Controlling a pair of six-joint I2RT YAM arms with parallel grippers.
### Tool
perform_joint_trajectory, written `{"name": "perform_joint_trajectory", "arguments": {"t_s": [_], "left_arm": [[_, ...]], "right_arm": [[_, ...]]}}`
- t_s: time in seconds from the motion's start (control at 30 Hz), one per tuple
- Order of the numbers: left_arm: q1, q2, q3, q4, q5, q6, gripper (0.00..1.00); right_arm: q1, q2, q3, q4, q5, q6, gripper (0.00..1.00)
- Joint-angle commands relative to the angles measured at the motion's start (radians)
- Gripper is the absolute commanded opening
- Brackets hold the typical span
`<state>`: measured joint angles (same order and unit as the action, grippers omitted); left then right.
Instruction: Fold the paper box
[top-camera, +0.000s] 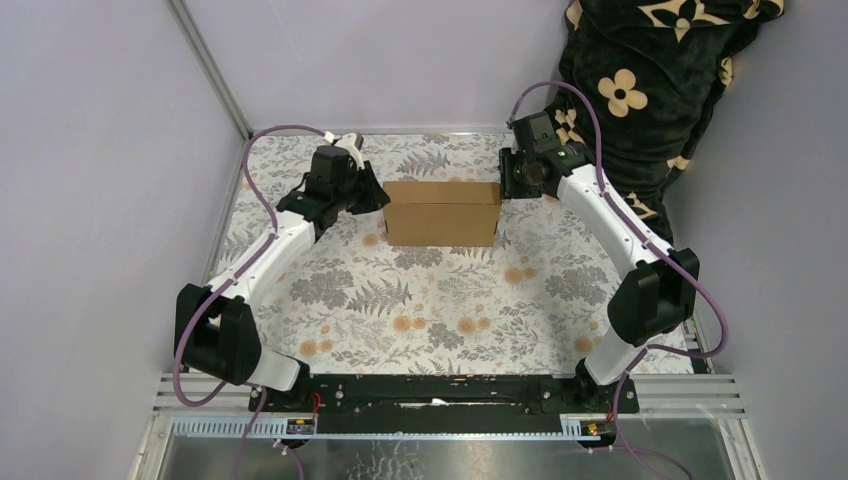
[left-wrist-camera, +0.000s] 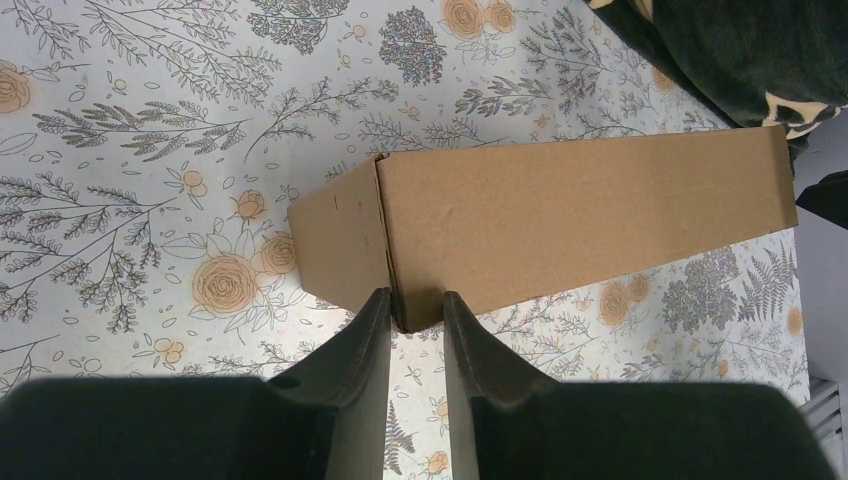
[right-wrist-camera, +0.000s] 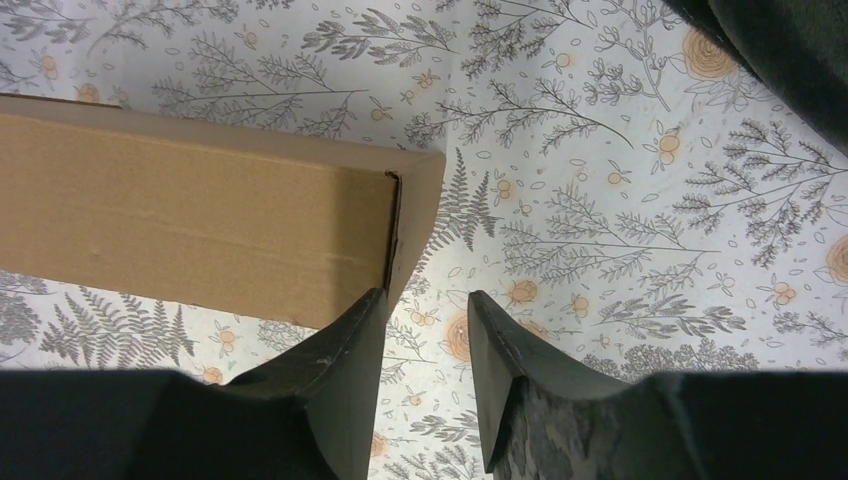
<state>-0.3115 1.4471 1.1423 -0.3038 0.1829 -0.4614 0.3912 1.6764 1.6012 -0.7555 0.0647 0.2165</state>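
Note:
The paper box (top-camera: 442, 212) is a closed brown cardboard block lying on the floral cloth toward the back of the table. My left gripper (top-camera: 372, 195) is at its left end. In the left wrist view the box (left-wrist-camera: 580, 220) has its near corner poking between the tips of the left gripper (left-wrist-camera: 415, 305), whose jaws stand a narrow gap apart. My right gripper (top-camera: 508, 180) is at the right end. In the right wrist view the right gripper (right-wrist-camera: 425, 305) is open, one fingertip (right-wrist-camera: 372, 305) against the end edge of the box (right-wrist-camera: 190, 220), with only cloth in the gap.
A dark blanket with cream flowers (top-camera: 650, 90) hangs at the back right, close behind the right arm, and shows in both wrist views (left-wrist-camera: 740, 50) (right-wrist-camera: 790, 60). Grey walls and a metal frame post (top-camera: 205, 60) bound the left and back. The floral cloth (top-camera: 420, 310) covers the table.

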Motion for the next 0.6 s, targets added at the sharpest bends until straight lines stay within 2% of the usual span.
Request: {"name": "perform_joint_trajectory", "arguments": {"t_s": [0.0,0.2,0.4,0.57], "left_arm": [[0.006,0.05,-0.044,-0.138,-0.042,0.039,0.28],[0.005,0.053,-0.04,-0.139,-0.041,0.037,0.29],[0.005,0.052,-0.042,-0.139,-0.042,0.036,0.3],[0.005,0.056,-0.065,-0.124,-0.039,0.033,0.3]], "right_arm": [[0.002,-0.054,0.042,0.053,-0.044,0.006,0.44],[0.002,-0.041,0.056,0.059,-0.087,0.012,0.49],[0.001,-0.033,0.026,0.072,-0.101,0.019,0.5],[0.001,-0.031,-0.102,0.122,-0.108,0.03,0.44]]}}
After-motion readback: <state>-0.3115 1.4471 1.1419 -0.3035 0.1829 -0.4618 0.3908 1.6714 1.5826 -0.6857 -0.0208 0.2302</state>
